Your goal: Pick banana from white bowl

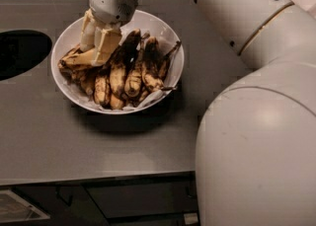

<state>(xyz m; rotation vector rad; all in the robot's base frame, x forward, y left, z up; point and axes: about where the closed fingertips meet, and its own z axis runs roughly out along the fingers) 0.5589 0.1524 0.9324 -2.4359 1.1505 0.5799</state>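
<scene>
— Where is the pincer (94,55)?
— Lowered into the bowl's (170,37) left side, closing on the banana (71,62).
— And the banana?
— In the bowl, left of the darker bananas (129,72). The bowl sits on the grey counter (74,141).

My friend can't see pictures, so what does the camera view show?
A white robot arm reaches down so its gripper sits in the left side of a white bowl, right over a yellowish banana with brown spots. The bowl is piled with overripe, brown-black bananas and stands on a grey counter.
</scene>
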